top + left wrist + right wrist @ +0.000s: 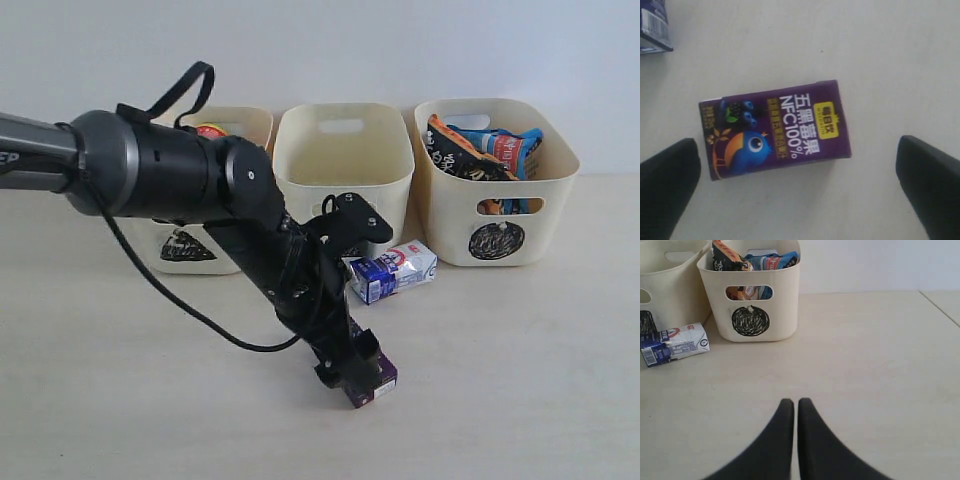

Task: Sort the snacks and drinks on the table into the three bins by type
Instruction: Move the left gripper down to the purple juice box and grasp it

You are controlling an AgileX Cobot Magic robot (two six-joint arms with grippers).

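The dark purple carton (pixel 372 385) (pixel 776 128) lies flat on the table. My left gripper (pixel 358 362) (pixel 800 182) hangs right above it, open wide, its fingers (pixel 667 185) on either side and apart from the carton. A blue-and-white carton (pixel 393 271) (pixel 674 344) lies on its side before the middle bin (pixel 343 160). The blue bag (pixel 505 148) and the orange-and-black bag (pixel 455 148) sit in the circle bin (pixel 497 190) (pixel 752 300). A yellow canister lid (pixel 210 130) shows in the left bin (pixel 200 255). My right gripper (pixel 791 402) is shut, empty, low over bare table.
The left arm (pixel 180 180) reaches across the left bin's front, its black cable (pixel 190 310) drooping in a loop to the wrist. A table edge or seam (pixel 940 307) runs at the far right in the right wrist view.
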